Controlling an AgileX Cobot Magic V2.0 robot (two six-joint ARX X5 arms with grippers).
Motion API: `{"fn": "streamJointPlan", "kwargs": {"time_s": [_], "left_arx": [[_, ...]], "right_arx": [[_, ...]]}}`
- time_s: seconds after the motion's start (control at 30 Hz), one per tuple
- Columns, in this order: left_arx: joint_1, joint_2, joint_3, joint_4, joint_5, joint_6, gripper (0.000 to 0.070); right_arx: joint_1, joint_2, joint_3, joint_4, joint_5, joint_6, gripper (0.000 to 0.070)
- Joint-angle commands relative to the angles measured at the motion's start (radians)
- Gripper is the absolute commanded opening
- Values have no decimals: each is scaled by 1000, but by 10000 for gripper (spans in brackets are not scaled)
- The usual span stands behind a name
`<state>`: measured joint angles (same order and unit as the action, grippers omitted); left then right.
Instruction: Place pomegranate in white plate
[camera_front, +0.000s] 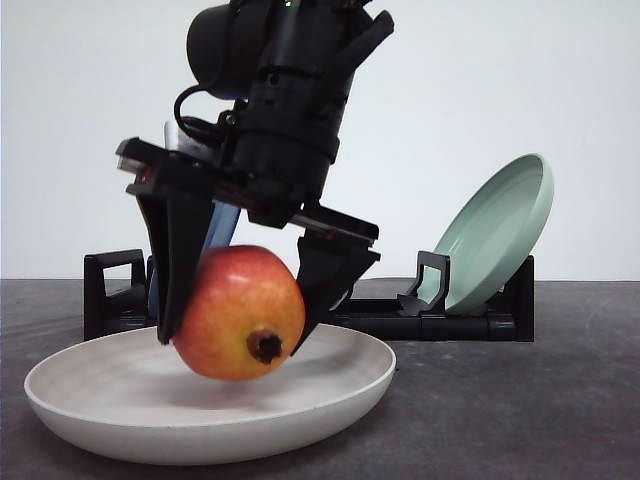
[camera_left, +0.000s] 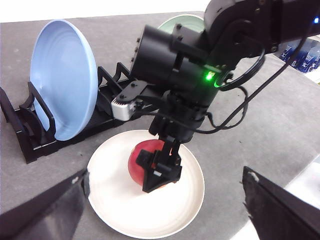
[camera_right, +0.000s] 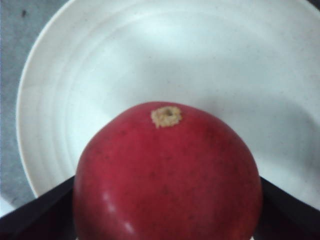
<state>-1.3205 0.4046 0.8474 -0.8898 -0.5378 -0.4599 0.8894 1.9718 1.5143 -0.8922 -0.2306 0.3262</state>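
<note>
Dark grey matte tabletop (camera_front: 560, 420) runs back to a plain white wall. Nearest the front edge, toward the left, sits the white plate (camera_front: 120, 425). Over its middle the right gripper (camera_front: 240, 335) reaches down from above with its jaws clamped on the pomegranate (camera_front: 240, 310), one black finger (camera_front: 182, 262) on each side of the fruit. The pomegranate's dark calyx end faces the front edge, and the fruit is down inside the plate's rim; whether it touches the plate's floor cannot be told. From the left wrist camera the left gripper's two fingertips (camera_left: 42, 212) stand wide apart, holding nothing. Behind the plate, toward the far edge, a black rack (camera_front: 450, 318) holds a blue plate (camera_left: 62, 75) upright at its left end and a pale green plate (camera_front: 500, 230) leaning at its right end.
</note>
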Motion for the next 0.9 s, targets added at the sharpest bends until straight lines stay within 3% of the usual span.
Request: {"fn": "streamJointPlan", "kwargs": {"time_s": [0.0, 0.13, 0.23, 0.3, 0.53, 0.7, 0.87], "left_arx": [[-14, 5, 6, 7, 7, 11, 585], [-14, 5, 6, 7, 12, 11, 585], [-14, 5, 6, 7, 14, 11, 585], [-14, 5, 6, 7, 15, 11, 585], [-14, 5, 6, 8, 14, 11, 585], [-14, 5, 6, 7, 14, 11, 585], [-14, 5, 6, 8, 14, 10, 585]], "right_arx": [[8, 30, 23, 0, 3, -4, 464], [10, 31, 23, 1, 2, -14, 507], [10, 31, 23, 1, 2, -15, 659], [11, 31, 23, -2, -2, -21, 700], [8, -6, 38, -35, -8, -26, 700], [3, -145, 72, -121, 6, -47, 700], [3, -367, 70, -219, 151, -50, 700]]}}
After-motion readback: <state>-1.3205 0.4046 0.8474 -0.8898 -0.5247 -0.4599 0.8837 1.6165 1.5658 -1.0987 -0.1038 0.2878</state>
